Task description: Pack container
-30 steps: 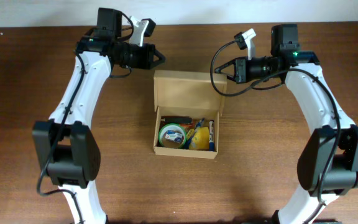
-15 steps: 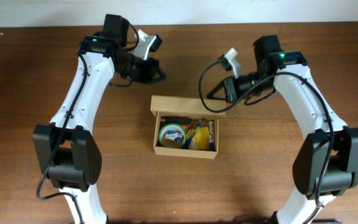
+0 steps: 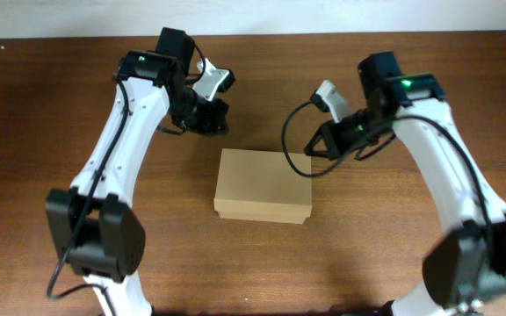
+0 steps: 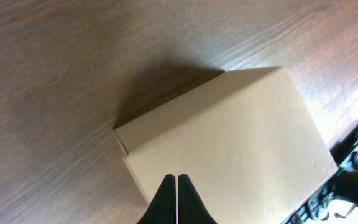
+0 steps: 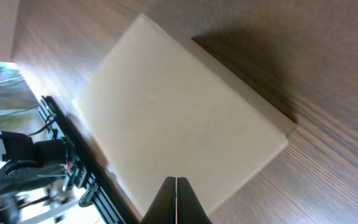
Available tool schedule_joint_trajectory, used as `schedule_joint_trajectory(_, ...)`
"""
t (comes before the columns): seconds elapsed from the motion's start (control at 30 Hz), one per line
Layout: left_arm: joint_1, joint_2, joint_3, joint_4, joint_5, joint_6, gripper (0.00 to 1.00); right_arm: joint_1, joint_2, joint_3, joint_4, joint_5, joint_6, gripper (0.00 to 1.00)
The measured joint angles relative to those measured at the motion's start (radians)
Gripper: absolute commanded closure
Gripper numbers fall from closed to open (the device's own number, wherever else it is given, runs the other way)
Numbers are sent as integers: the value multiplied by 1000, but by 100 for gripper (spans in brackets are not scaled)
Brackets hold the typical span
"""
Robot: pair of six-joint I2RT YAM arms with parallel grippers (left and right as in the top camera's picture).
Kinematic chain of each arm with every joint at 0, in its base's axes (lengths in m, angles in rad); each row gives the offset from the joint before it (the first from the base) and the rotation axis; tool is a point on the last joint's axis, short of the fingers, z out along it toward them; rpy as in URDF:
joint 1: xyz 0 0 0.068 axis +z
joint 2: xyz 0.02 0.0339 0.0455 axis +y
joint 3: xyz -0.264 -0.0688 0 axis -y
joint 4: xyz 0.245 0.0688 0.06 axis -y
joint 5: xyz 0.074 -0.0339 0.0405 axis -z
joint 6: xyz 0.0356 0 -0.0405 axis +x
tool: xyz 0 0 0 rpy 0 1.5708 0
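Overhead view of a wooden table [image 3: 51, 114]; the container [image 3: 263, 184], a plain tan cardboard box, sits at the centre with its flap lid lying flat over the top, contents hidden; the left gripper [image 3: 218, 123], jaws pinched shut and holding nothing, hovers near the box's eleven o'clock corner; the right gripper [image 3: 313, 151], likewise shut and empty, sits at the one o'clock corner, contact unclear; the closing step looks nearly finished; the next move likely calls for pressing the lid down so it seats.
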Motion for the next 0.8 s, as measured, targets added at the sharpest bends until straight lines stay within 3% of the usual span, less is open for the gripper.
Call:
schedule_joint_trajectory(0.27,-34,-136,-84,-15,-43,30,98,65,-124,-25,-68,37,0,96)
schedule_joint_trajectory(0.53,-51,-176,-362,109,1,35,98,135,-123,-227,72,42,24,96)
schedule_joint_trajectory(0.8,-59,-219,-502,185,44,37,98,138,-121,-390,183,45,40,96)
